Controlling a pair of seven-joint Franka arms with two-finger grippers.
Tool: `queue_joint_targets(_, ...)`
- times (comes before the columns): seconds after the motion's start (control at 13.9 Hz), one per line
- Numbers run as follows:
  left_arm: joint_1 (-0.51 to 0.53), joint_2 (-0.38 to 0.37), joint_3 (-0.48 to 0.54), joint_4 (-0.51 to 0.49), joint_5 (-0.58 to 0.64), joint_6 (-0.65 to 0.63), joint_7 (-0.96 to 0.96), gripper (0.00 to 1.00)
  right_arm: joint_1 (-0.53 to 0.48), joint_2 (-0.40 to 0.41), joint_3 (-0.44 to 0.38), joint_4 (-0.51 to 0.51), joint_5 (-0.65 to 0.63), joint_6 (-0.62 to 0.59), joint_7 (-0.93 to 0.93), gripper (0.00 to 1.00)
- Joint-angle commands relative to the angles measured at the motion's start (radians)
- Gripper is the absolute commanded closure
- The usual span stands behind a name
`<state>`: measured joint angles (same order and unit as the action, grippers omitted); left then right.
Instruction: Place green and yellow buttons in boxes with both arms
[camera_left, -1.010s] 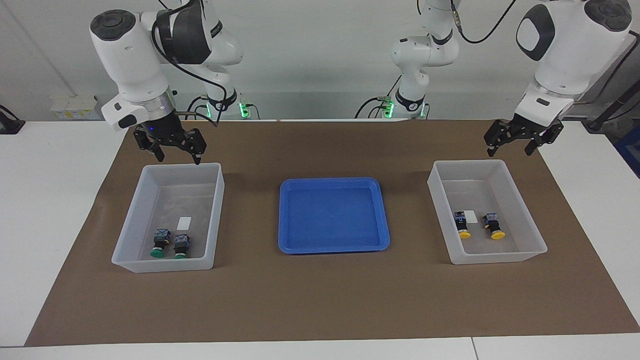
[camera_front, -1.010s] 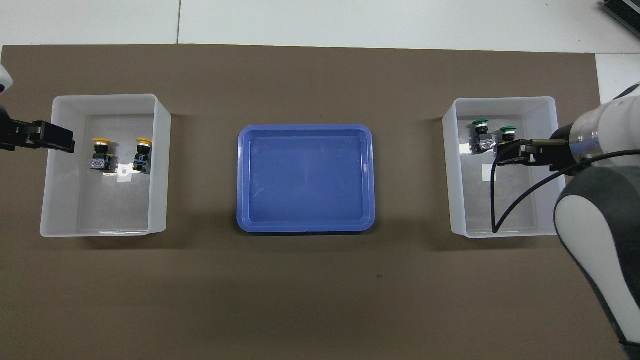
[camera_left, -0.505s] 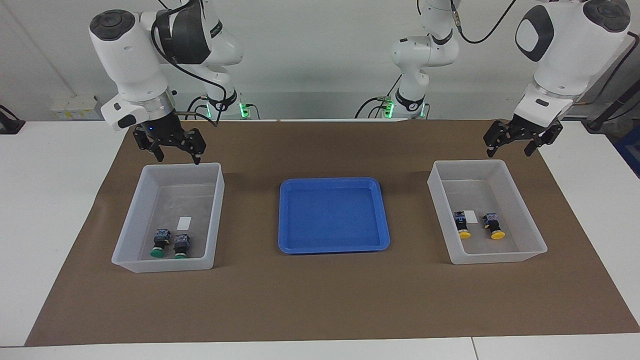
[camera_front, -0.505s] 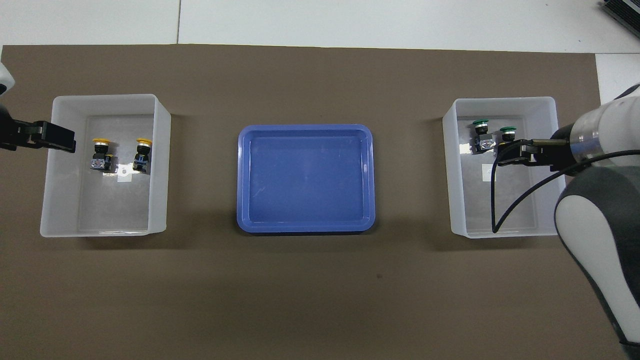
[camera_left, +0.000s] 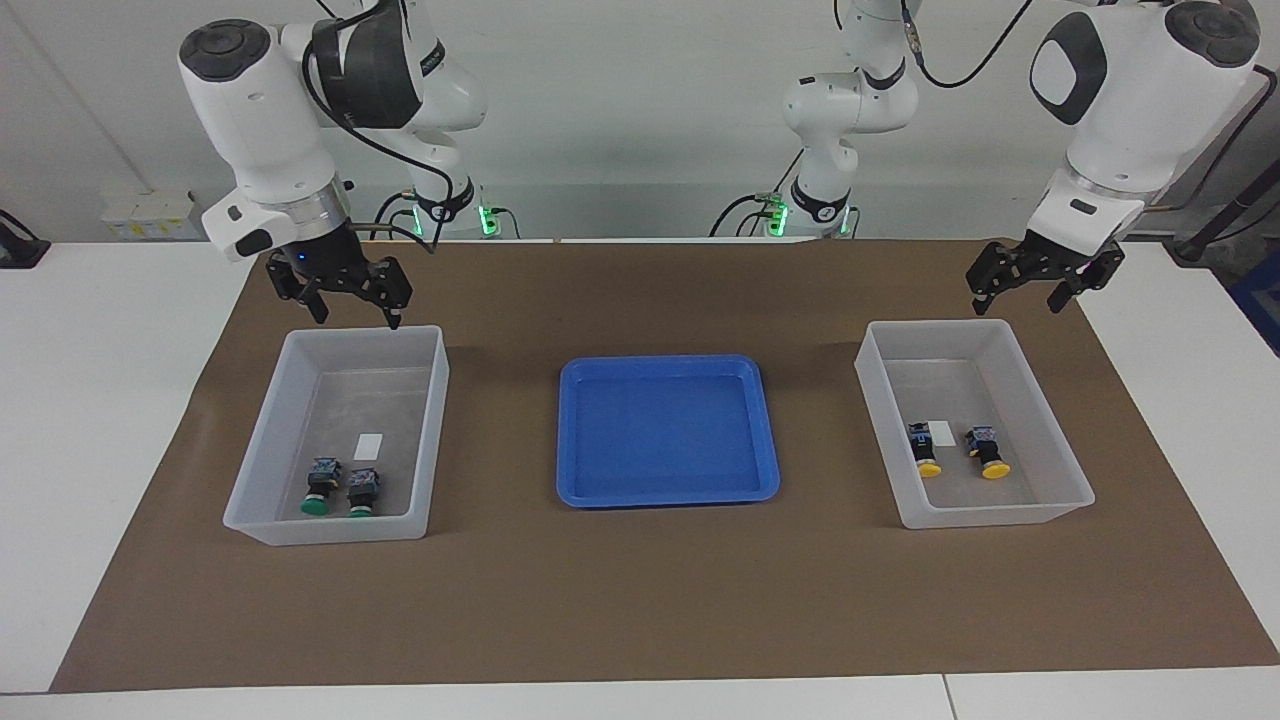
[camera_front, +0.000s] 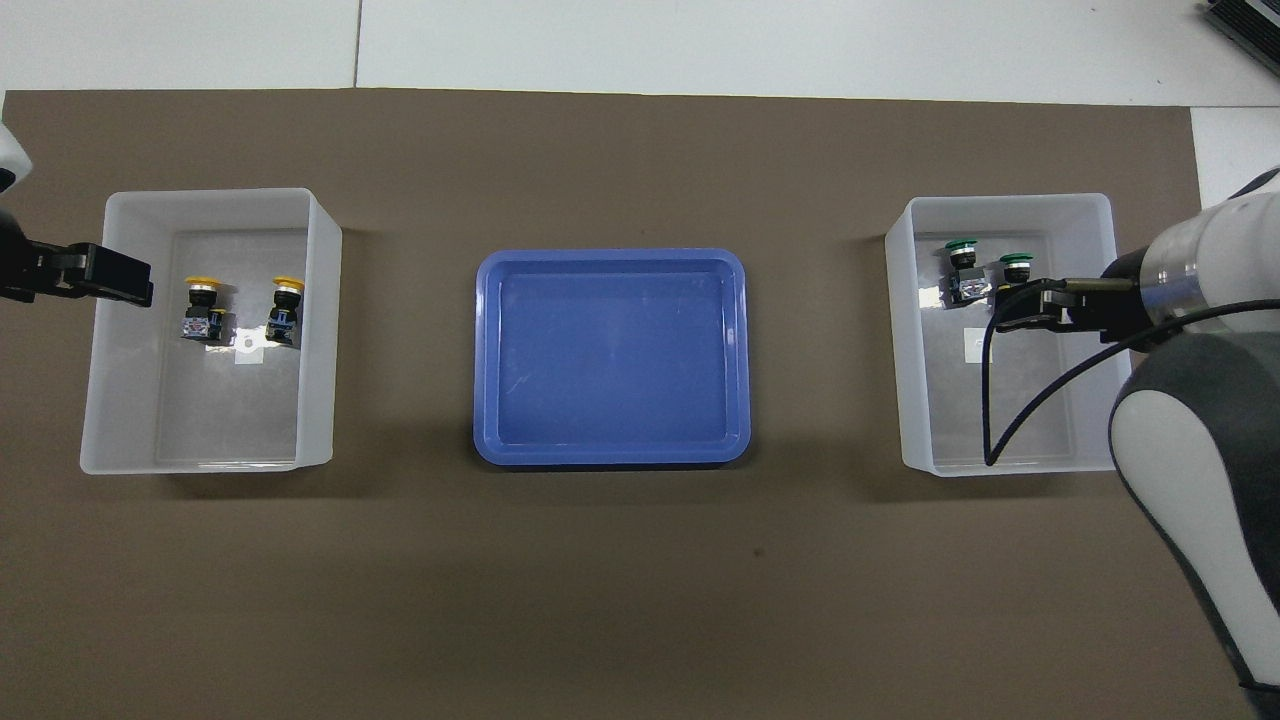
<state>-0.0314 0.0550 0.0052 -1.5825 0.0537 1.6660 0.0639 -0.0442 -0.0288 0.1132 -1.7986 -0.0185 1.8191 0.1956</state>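
A brown mat (camera_left: 640, 600) covers the middle of the white table (camera_left: 90, 420). A shallow blue tray (camera_left: 762, 420) with rounded corners sits at the mat's centre, between the two boxes and well apart from each. Nothing lies between the tray and either box.

Green box (camera_left: 260, 450): a rectangular bin of translucent whitish plastic with tall walls, at the right arm's end of the mat, long axis running from the robots' edge toward the table's front edge. Two green buttons (camera_left: 338, 490) lie side by side on its floor, near the wall farther from the robots. Each has a dark blocky body and a round cap; the caps point away from the robots. A small white label (camera_left: 369, 446) lies flat just nearer to the robots than the buttons.

Yellow box (camera_left: 1050, 430): identical in shape and orientation, at the left arm's end of the mat. Two yellow buttons (camera_left: 955, 452) lie in it a little apart, caps pointing away from the robots. That box's label lies uncovered between them.

Right gripper (camera_left: 350, 312): raised over the green box, fingers spread, holding nothing.

Left gripper (camera_left: 1015, 297): raised over the yellow box, fingers spread, holding nothing.
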Motion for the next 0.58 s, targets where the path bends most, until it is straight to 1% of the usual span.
queue_joint_targets(0.0, 0.002, -0.030, 0.001, -0.039, -0.006, 0.014, -0.003, 0.00, -0.014, -0.007, 0.006, 0.004, 0.019, -0.014, 0.008, 0.00)
queue_joint_targets(0.51, 0.002, -0.030, 0.001, -0.039, -0.006, 0.014, -0.003, 0.00, -0.013, -0.007, 0.006, 0.004, 0.019, -0.007, 0.008, 0.00)
